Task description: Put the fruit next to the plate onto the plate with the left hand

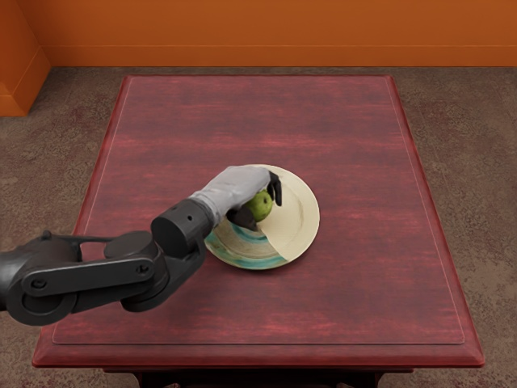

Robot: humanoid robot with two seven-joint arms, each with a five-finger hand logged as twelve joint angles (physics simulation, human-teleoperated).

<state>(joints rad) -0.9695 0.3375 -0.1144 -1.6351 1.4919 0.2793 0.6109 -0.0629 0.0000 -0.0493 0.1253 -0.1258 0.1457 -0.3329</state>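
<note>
Hovering over the plate [302,225], the left hand [236,191] has its fingers wrapped round the green, apple-like fruit [261,205]. Danger here: a release from too high could roll it off onto the table [242,113]. Whether fruit touches plate is hidden, and the plate's pale right half looks oddly tilted.

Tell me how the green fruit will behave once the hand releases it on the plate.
The green fruit looks round and smooth, so it will probably roll a little. The plate appears shallow with a raised rim, which should likely stop it. It looks firm: the left hand wraps it without visible squashing.
</note>
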